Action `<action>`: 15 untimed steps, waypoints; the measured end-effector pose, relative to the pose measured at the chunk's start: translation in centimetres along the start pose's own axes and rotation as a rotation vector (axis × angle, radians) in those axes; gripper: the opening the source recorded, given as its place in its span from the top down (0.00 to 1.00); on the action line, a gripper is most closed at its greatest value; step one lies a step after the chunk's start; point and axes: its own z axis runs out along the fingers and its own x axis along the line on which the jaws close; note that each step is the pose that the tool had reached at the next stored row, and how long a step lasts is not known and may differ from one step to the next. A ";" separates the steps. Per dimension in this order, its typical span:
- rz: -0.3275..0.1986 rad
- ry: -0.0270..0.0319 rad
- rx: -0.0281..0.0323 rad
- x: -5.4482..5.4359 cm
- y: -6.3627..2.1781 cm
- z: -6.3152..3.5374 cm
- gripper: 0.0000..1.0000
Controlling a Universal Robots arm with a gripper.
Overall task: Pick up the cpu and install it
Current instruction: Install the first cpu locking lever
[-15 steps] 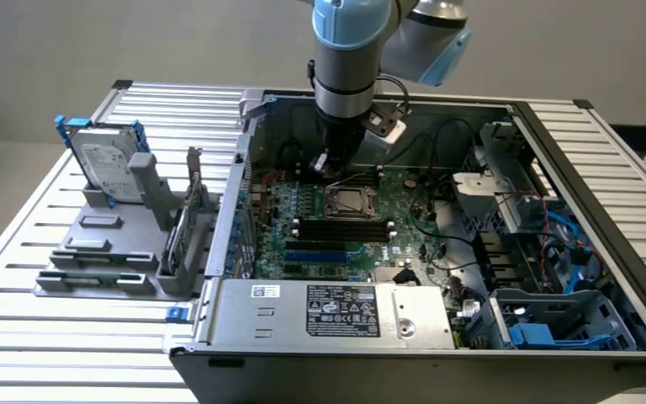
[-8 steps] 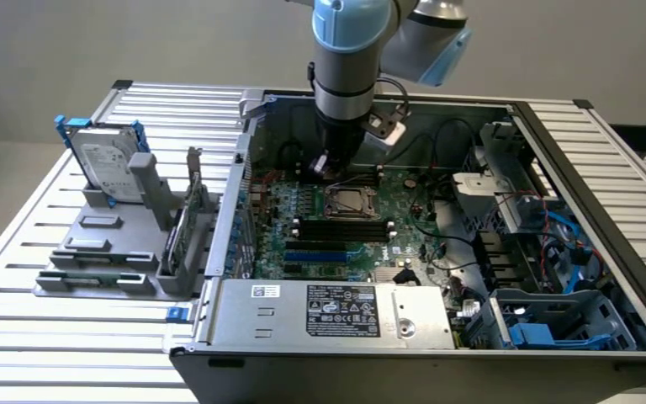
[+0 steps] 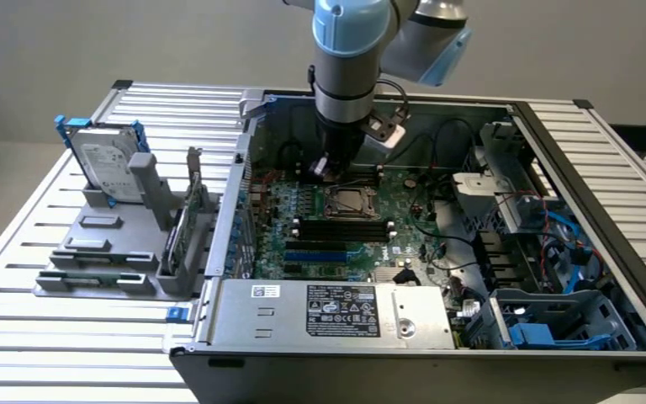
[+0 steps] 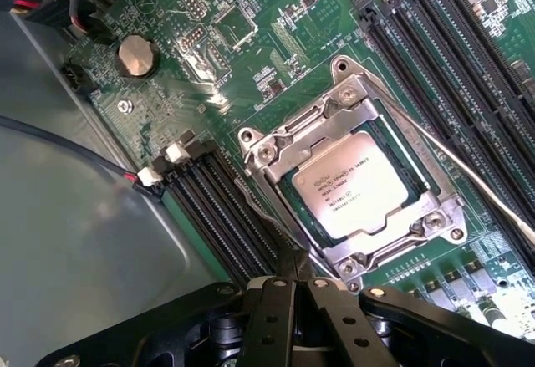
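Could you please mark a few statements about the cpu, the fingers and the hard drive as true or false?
1. The cpu sits within the socket frame on the motherboard. True.
2. The fingers are spread wide open. False: they are shut together.
3. The hard drive lies inside the computer case. False: it stands in the grey holder outside the case, at the exterior view's left.
4. The fingers are over the motherboard, close to the socket frame. True.

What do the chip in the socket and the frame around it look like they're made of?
The chip: probably a metal lid, matte silver-grey, with printed lettering. The frame: looks like bare steel, shiny, catching bright glints.
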 end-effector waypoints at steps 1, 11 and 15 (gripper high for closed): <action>0.000 0.0000 0.0000 0.0 0.02 0.04 0.89; 0.000 -0.0002 -0.0002 0.3 0.45 0.25 0.89; 0.000 -0.0002 -0.0002 0.3 0.58 0.34 0.89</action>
